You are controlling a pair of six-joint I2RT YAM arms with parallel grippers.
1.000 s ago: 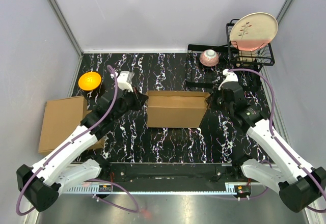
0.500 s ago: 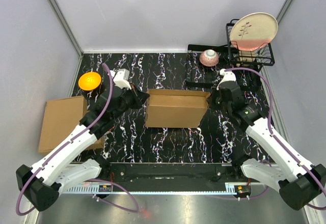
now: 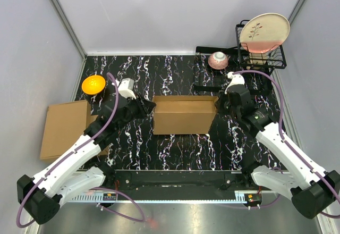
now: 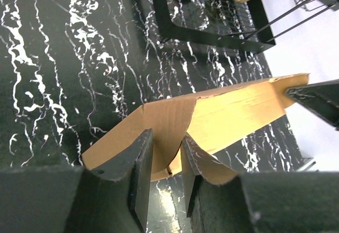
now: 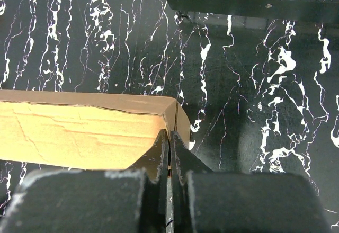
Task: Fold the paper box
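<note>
TOP: plain brown corrugated cardboard paper box [image 3: 183,116] on black marbled table [image 3: 175,77], my left pincer [image 3: 147,106] at its left end, right pincer [image 3: 220,105] at its right end | LEFT WRIST: my fingers [image 4: 140,161] apart, box flap between them | RIGHT WRIST: tips pressed together at the box's corner; pinching card, cannot tell.

Bright even overhead light; soft shadows; paper box [image 5: 85,132] slightly overexposed.

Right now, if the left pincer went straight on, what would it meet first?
The paper box: its end wall stands between the left pincer's parted fingers, so it would probably hit cardboard at once.
</note>
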